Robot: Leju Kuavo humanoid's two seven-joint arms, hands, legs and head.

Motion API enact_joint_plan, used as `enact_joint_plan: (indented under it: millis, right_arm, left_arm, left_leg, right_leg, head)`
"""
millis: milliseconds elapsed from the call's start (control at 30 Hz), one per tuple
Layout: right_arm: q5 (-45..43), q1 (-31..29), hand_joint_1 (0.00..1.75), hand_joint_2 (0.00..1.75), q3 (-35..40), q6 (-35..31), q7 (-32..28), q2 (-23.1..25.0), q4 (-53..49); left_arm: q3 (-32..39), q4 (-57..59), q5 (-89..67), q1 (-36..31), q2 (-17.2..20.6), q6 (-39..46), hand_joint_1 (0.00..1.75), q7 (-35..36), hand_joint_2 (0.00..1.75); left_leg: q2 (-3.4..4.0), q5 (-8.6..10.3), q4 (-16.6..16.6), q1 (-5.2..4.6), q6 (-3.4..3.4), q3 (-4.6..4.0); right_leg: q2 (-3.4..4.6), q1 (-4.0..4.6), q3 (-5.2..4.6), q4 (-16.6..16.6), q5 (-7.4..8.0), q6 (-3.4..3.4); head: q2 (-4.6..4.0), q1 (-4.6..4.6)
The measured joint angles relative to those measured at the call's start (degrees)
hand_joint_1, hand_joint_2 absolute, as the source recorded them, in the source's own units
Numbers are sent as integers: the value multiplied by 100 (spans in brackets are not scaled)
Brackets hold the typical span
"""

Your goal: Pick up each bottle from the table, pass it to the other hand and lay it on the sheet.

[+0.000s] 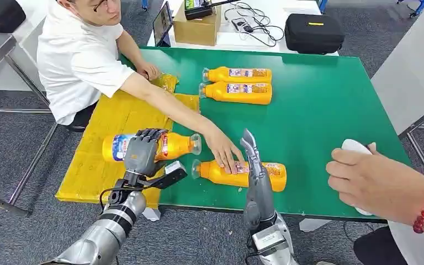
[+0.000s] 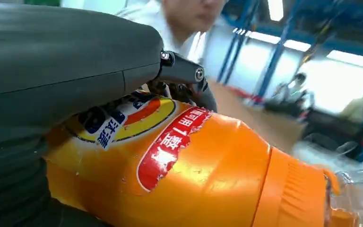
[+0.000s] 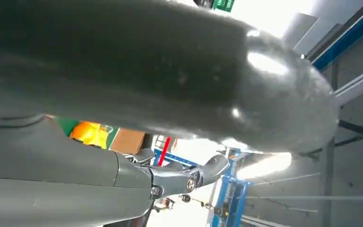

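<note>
My left hand (image 1: 142,150) grips an orange bottle (image 1: 178,144) around its label, lying sideways over the yellow sheet (image 1: 110,113) with its clear cap toward the green table (image 1: 320,121). Close up, the bottle (image 2: 194,165) sits under the left hand's (image 2: 52,71) grey cover and dark fingers (image 2: 189,90). My right hand (image 1: 253,160) stands edge-on with straight fingers over a second orange bottle (image 1: 276,175) near the table's front edge, holding nothing. A person's hand (image 1: 223,149) rests on that bottle. The right hand (image 3: 123,71) looms large in its own wrist view.
Two more orange bottles (image 1: 237,74) (image 1: 236,93) lie side by side at the back of the table. A person in a white shirt (image 1: 77,55) sits at the left, one arm across the sheet. Another person's hand (image 1: 375,185) holds a white object at the right.
</note>
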Motion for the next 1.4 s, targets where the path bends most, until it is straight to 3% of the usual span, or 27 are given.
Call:
enact_joint_plan:
  millis: [200, 267, 300, 333, 367, 400, 533, 700, 1133, 1400]
  right_arm:
    - [13, 3, 0, 0, 0, 48, 0, 0, 68]
    - [48, 6, 0, 0, 0, 57, 0, 2, 94]
    - [53, 9, 0, 0, -2, 57, 0, 2, 107]
    - [63, 9, 0, 0, -7, 59, 0, 2, 118]
    - [74, 9, 0, 0, -11, 65, 0, 2, 131]
    - [81, 9, 0, 0, -18, 70, 0, 2, 144]
    - [98, 9, 0, 0, -44, 72, 0, 2, 188]
    - [175, 18, 0, 0, -87, 68, 0, 4, 210]
    - [295, 7, 0, 0, -297, 114, 0, 133, 337]
    - [385, 11, 0, 0, -365, 61, 0, 146, 380]
  left_arm:
    - [70, 806, -249, -257, 98, -46, 175, 780, 175]
    - [68, 959, -288, -297, 122, -92, 157, 976, 175]
    - [68, 1020, -301, -316, 131, -116, 138, 1029, 0]
    - [65, 1068, -319, -332, 138, -162, 86, 1064, 0]
    - [59, 1114, -338, -342, 144, -194, 56, 1079, 0]
    - [55, 1149, -341, -356, 151, -214, 37, 1081, 0]
    - [55, 1223, -172, -417, 155, -483, 10, 1053, 0]
    - [57, 1245, 230, -547, 146, -953, 0, 1024, 0]
    - [114, 1250, 1154, -759, -99, -2268, 0, 1011, 0]
    - [116, 1044, 2166, -673, -219, -2138, 0, 205, 0]
  left_leg:
    - [-1, 0, 0, -1, 0, -1]
    - [0, 0, 0, -1, 0, -1]
    - [0, 0, 0, -1, 0, -1]
    - [0, 0, 0, -1, 0, -1]
    - [0, 0, 0, -1, 0, -1]
    - [0, 0, 0, -1, 0, -1]
    - [0, 0, 0, -1, 0, 0]
    - [-6, 1, 0, -1, 0, 6]
    - [-4, 1, 0, -2, 0, 19]
    - [-2, 4, 0, -1, 0, 21]
  right_leg:
    - [0, -1, 0, 0, 0, 0]
    - [0, -1, -1, 0, 0, 0]
    - [0, -1, -1, 0, 0, 0]
    - [0, -1, -1, -1, 0, 0]
    - [0, -1, -1, 0, 0, 0]
    - [0, 0, -1, 0, 0, 0]
    - [0, -1, 0, -1, 0, 0]
    - [-3, -1, 8, -1, 0, 0]
    - [-3, -1, 20, -1, 1, 0]
    - [-2, -1, 22, 0, 1, 0]
  head:
    - [0, 2]
    - [0, -2]
    - [0, 0]
    - [0, 0]
    - [0, 0]
    - [0, 0]
    - [0, 0]
    - [0, 0]
    - [0, -2]
    - [0, 0]
